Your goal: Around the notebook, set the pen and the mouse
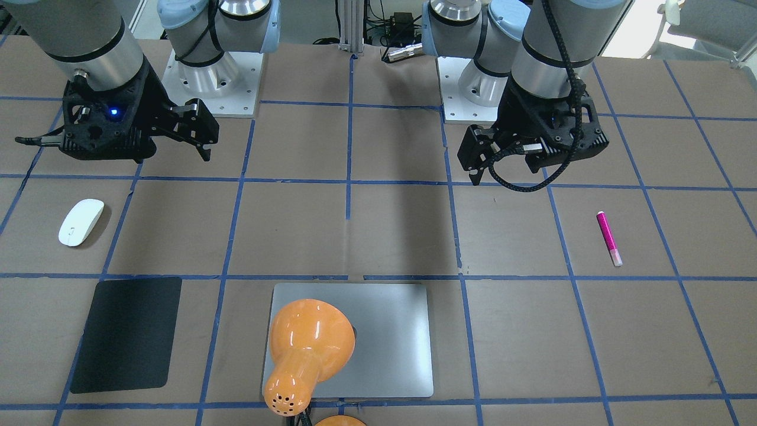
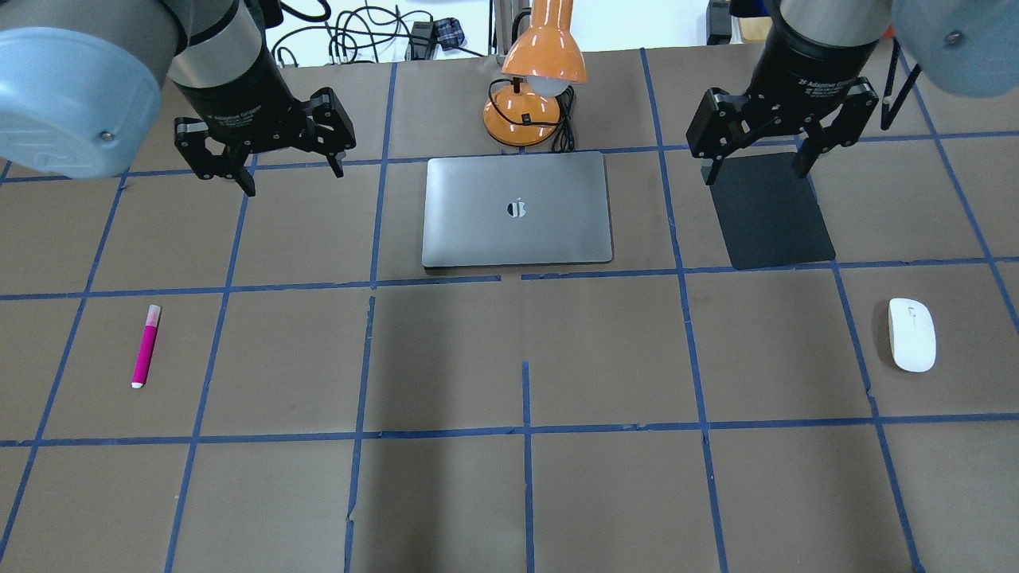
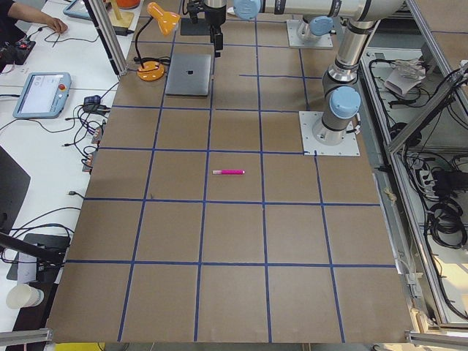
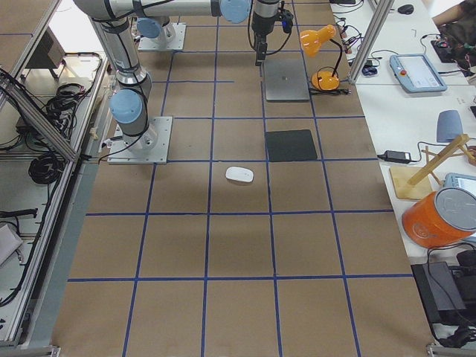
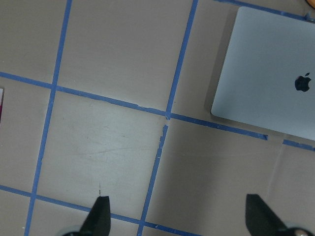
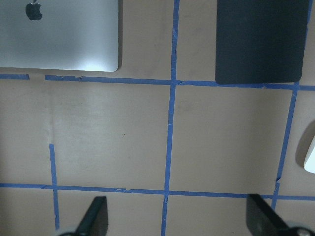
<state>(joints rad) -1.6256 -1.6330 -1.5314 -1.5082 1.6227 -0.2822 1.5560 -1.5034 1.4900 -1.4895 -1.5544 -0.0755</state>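
Observation:
The magenta pen (image 2: 146,346) lies on the brown table at the near left, also seen as the pen (image 1: 609,238). Near the right edge rests the white mouse (image 2: 911,334), apart from everything else. The silver notebook (image 2: 517,208) lies closed at the far middle. My left gripper (image 2: 293,179) hangs open and empty above the table, left of the notebook. In its wrist view the open left gripper (image 5: 176,199) frames bare table, with the notebook (image 5: 270,78) at upper right. My right gripper (image 2: 756,173) is open and empty over bare table, nearer than the black mat and to its left.
A black mat (image 2: 768,211) lies right of the notebook. An orange desk lamp (image 2: 533,87) with its cable stands just behind the notebook, its shade leaning over the notebook's far edge. Blue tape lines grid the brown table (image 2: 525,493).

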